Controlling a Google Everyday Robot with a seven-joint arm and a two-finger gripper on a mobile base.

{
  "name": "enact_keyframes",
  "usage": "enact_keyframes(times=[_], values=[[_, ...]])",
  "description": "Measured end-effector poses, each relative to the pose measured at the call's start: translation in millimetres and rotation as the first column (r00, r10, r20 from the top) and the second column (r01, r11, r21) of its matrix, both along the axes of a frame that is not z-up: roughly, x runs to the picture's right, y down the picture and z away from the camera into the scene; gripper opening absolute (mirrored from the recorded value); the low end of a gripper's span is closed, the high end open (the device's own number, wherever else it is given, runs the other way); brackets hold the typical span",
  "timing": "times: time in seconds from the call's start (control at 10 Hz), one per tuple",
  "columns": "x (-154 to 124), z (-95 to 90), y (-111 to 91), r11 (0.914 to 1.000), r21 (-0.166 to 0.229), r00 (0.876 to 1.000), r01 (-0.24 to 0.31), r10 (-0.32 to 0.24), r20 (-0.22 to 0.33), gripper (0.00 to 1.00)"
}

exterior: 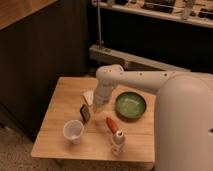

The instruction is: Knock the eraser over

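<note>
1. Nearest to me, a small bottle (117, 142) is standing by the front edge of the wooden table (55, 135), below and right of the claw. A clear cup (73, 131) is sitting below and left of it. Both are leaving plenty of spare room along that front strip.
2. An orange carrot-like piece (111, 124) is lying just below and right of the claw, out of the way of a leftward push.
3. The eraser (85, 113) is standing upright on a narrow face, just left of and slightly below the claw. I judge it is posed that way so a sideways nudge will topple it. The bare wood to its left is giving it room to fall.
4. The gripper (97, 106) is hanging low over the table beside the eraser. I cannot tell how it is set.
5. A pale flat square (89, 96) is lying just above and left of the claw. The green bowl (130, 105) is sitting to its right, well apart from the eraser.
</note>
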State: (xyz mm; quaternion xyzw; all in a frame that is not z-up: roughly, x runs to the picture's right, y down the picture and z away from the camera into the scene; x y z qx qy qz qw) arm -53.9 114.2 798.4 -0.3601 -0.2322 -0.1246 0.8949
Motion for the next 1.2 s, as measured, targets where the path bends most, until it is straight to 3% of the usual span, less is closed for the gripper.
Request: enact_keyframes(times=[0.3,0.6,0.8,1.1,1.2], values=[[2.8,21.6,19.2,0.9924,-0.123,1.000,0.003,0.000,0.025,0.00],[-3.6,26.6,24.8,0.9843,-0.176,0.999,0.010,-0.003,0.043,0.03],[-12.5,19.7,19.5,0.9897,-0.142,0.999,0.018,-0.013,0.034,0.18],[-26.2,8.1,13.7,0.9899,-0.138,0.999,0.033,-0.029,0.027,0.50],[-25.9,9.3,15.5,0.9905,-0.134,0.999,0.033,-0.030,0.023,0.53]])
